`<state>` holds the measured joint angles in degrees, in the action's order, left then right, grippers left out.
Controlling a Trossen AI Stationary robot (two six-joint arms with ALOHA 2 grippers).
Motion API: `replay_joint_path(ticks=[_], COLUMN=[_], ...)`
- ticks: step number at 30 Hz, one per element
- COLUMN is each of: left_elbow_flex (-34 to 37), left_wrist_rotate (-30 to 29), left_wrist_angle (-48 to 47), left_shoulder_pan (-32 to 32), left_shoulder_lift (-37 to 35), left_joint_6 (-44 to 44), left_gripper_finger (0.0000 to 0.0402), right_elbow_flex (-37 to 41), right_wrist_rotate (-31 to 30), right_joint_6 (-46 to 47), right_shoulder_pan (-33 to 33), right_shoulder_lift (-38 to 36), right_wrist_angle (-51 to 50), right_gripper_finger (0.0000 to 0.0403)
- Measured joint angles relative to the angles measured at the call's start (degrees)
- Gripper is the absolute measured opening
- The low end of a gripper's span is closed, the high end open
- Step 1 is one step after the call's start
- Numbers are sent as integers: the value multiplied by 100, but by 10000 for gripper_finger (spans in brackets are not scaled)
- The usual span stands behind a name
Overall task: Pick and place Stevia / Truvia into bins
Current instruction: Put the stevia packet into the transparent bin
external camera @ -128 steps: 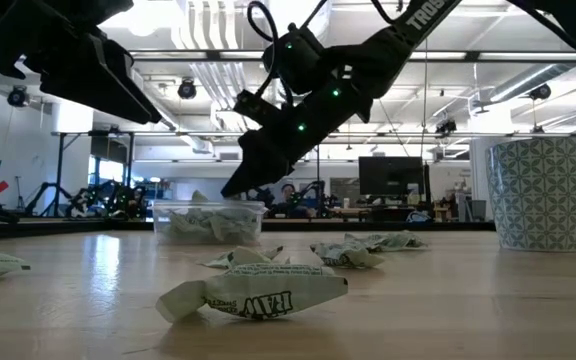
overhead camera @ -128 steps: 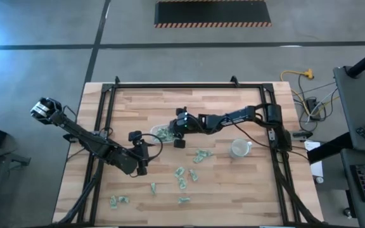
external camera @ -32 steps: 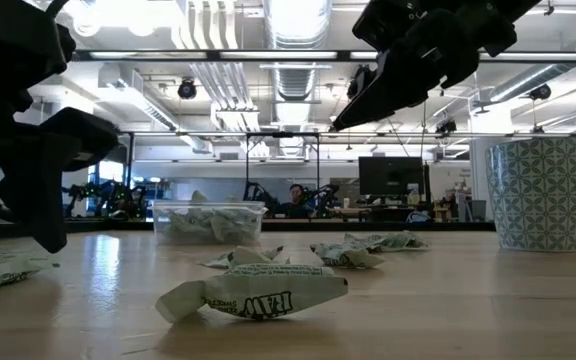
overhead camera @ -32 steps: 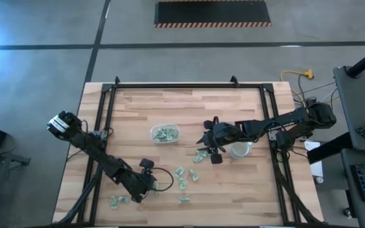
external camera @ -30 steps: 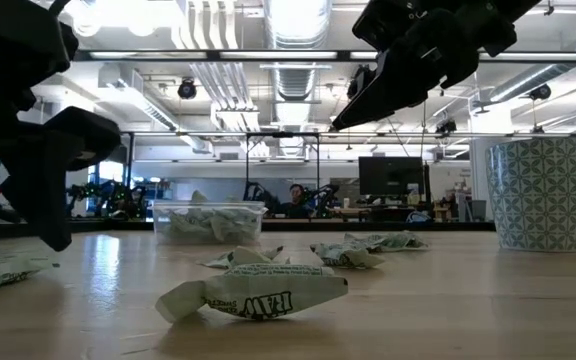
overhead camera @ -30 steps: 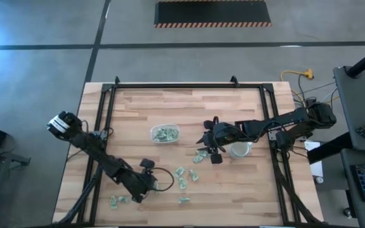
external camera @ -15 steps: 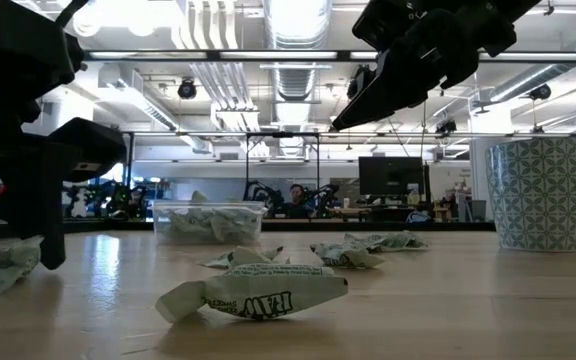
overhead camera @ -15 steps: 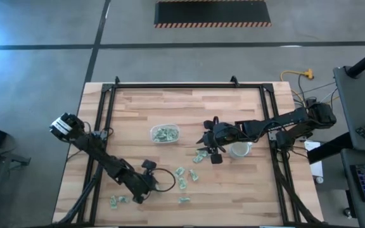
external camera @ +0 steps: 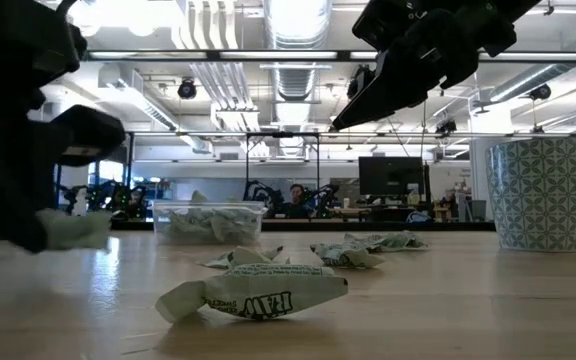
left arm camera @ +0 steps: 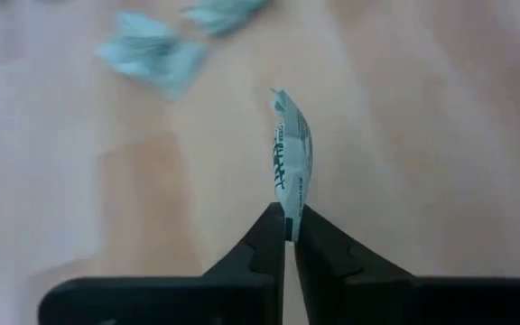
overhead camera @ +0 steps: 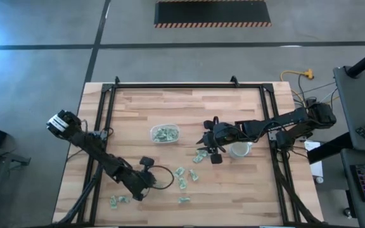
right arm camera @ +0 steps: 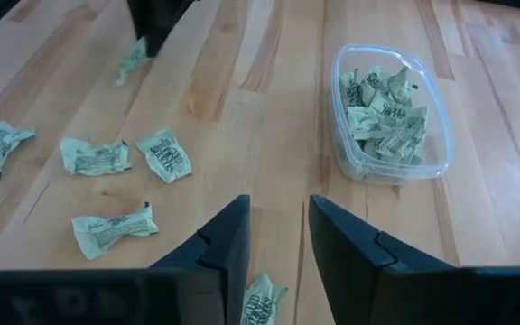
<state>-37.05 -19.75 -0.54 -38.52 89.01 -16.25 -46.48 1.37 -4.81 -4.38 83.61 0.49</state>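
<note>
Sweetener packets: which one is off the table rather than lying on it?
The packet pinched at one end between the left gripper's shut fingers, standing on edge above the wood. The other loose packets lie flat on the table; the rest sit in the tub.

tub (overhead camera: pixel 165 133) mid-table, pkts in it | cup (overhead camera: pixel 239 149) right of tub | loose pkts (overhead camera: pixel 184 178) btwn, nearer front edge
</note>
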Motion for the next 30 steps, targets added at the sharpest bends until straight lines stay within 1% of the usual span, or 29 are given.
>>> replay_joint_path(ticks=[3, 7, 10, 12, 17, 20, 22, 26, 30], left_elbow_flex=[-48, -70, -40, -7, -3, -23, -57, -79, -79], left_wrist_rotate=[-702, -1829, -2596, -2876, -2816, -2443, -2152, -1673, -1641], left_wrist_angle=[-492, -853, -1018, -1155, -1397, -1395, -1392, -1402, -1545], left_shoulder_pan=[28, 180, 460, 742, 1769, 2355, 2640, 2963, 3047], left_shoulder_lift=[-231, -628, -892, -1017, -1058, -986, -958, -910, -896], left_joint_6=[-141, -185, -159, -114, 147, 361, 487, 615, 620], left_gripper_finger=[4, 4, 4, 4, 4, 4, 4, 4, 4], right_elbow_flex=[0, 0, 2, 2, 13, 20, 23, 49, 55], right_wrist_rotate=[2, 2, 2, 2, 2, 2, 2, 4, 4], right_joint_6=[-6, -31, -73, -110, -131, -134, -133, -119, -134], right_shoulder_pan=[0, 0, 0, 0, 0, 0, 2, 0, 1], right_shoulder_lift=[0, 0, 0, 0, -2, -2, -2, -2, -2], right_wrist_angle=[0, -3, -2, 9, 15, 22, 25, 20, 24], right_gripper_finger=[102, 98, 97, 97, 94, 93, 94, 95, 90])
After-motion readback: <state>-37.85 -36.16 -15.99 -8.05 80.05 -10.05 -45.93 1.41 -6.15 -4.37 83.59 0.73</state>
